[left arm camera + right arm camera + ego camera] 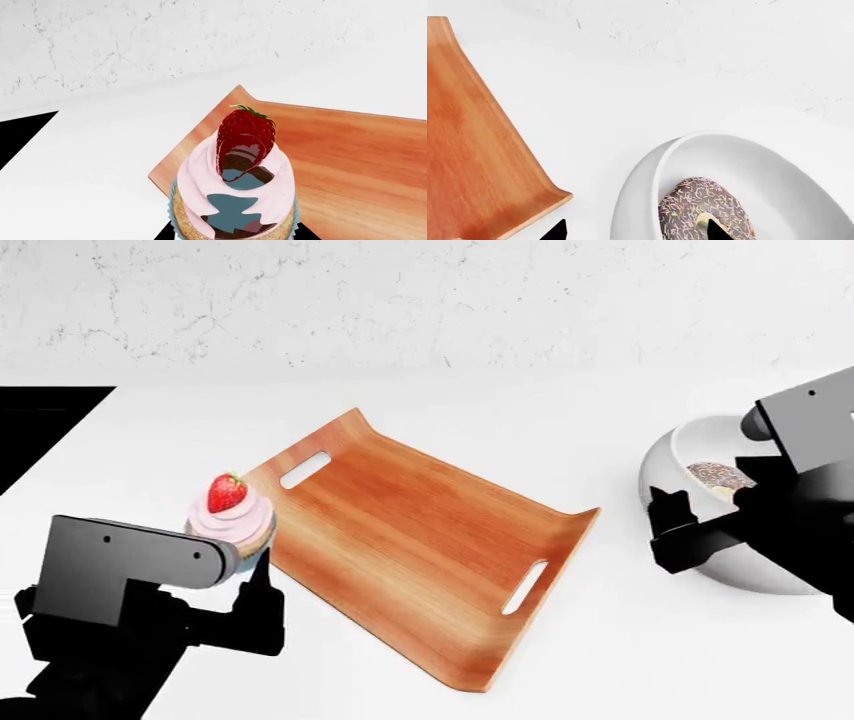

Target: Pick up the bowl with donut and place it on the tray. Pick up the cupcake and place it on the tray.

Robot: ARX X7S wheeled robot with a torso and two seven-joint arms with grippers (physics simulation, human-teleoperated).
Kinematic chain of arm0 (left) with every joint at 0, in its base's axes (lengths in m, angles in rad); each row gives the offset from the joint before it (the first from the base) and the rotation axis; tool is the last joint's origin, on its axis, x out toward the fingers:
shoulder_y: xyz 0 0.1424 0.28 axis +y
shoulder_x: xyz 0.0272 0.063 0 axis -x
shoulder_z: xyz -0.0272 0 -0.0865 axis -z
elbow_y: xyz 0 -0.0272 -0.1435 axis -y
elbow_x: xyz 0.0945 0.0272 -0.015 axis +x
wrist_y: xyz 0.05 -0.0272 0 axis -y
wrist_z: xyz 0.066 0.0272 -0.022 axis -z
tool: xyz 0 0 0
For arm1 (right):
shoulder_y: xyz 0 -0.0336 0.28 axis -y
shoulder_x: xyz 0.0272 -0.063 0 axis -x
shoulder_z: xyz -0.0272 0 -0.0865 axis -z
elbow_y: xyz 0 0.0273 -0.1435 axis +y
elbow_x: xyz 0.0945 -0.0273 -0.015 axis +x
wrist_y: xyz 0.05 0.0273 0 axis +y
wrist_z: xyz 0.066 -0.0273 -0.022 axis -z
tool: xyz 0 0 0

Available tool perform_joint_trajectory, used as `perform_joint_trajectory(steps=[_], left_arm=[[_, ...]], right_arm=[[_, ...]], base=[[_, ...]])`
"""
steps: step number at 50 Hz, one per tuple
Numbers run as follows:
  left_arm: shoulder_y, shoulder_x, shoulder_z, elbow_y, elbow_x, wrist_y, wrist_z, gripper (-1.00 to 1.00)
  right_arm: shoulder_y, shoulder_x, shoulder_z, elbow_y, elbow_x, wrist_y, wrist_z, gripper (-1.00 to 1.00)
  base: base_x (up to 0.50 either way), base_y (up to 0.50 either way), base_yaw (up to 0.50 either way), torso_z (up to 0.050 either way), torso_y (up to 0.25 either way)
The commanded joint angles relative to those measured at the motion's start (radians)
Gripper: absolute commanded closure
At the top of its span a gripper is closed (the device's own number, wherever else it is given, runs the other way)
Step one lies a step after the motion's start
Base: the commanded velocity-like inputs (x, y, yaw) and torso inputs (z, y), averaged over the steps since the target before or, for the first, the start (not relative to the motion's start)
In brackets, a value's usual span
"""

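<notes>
The cupcake (230, 518), pink frosting with a strawberry on top, sits between the fingers of my left gripper (238, 558) just off the left end of the wooden tray (400, 540). The left wrist view shows the cupcake (233, 180) filling the gap of the left gripper (233, 235), with the tray (360, 165) beyond it. The white bowl (694, 455) stands right of the tray with the donut (721, 477) inside. My right gripper (635, 232) is open and straddles the bowl's (747, 165) wall, one tip outside, one over the donut (694, 210).
Everything stands on a white tabletop (534, 420). The table's left edge drops to a black area (40, 430). A white marbled wall (427, 300) runs along the back. A strip of table separates the tray's right end (474, 150) from the bowl.
</notes>
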Motion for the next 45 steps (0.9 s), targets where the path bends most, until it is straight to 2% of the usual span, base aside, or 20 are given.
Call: perform_joint_trajectory(steps=[1,22,45], left_arm=[[0.010,0.001,0.004,-0.005,0.023,0.016,0.017,1.00],[0.003,0.000,0.030,-0.024,0.063,0.029,0.046,1.00],[0.029,-0.009,0.034,-0.026,0.102,0.052,0.078,1.00]], right_arm=[[0.005,0.008,-0.012,0.026,-0.023,0.001,0.000,-1.00],[0.077,-0.022,-0.084,0.101,-0.087,0.028,-0.022,-1.00],[0.078,-0.047,-0.168,0.147,-0.149,0.028,-0.061,-1.00]], base=[[0.00,0.00,0.00,0.000,0.000],[0.00,0.00,0.00,0.000,0.000],[0.00,0.00,0.00,0.000,0.000]])
